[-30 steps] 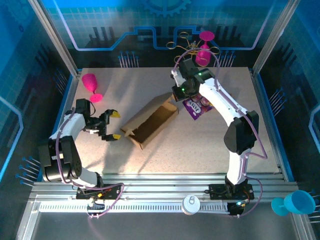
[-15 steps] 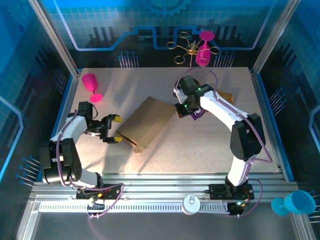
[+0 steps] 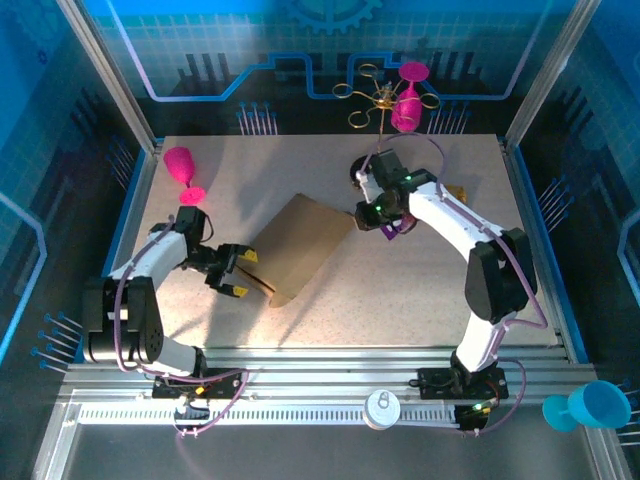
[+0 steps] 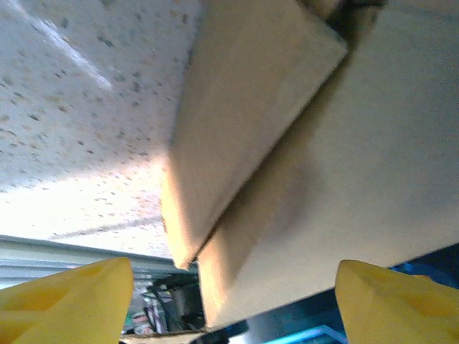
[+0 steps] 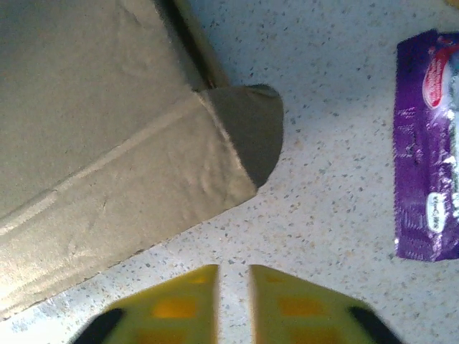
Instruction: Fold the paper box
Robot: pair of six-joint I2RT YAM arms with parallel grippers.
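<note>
- The plain brown cardboard box (image 3: pixel 300 245) is laid on the speckled table (image 3: pixel 400 300), its long axis running diagonally from near-left to far-right between the arms.
- The left gripper (image 3: pixel 245 273) is spread wide with nothing clamped, and the box's near-left end is faced head-on.
- The right gripper (image 5: pixel 234 269) is barely parted and empty, moving just off the far-right corner beside a purple snack packet (image 5: pixel 423 193).

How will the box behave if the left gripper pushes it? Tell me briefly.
The box is thin plain cardboard, so it is probably light and apt to slide on the smooth table. Its surface shows creases, so it may buckle rather than stay rigid. The rounded flap likely bends easily.
</note>
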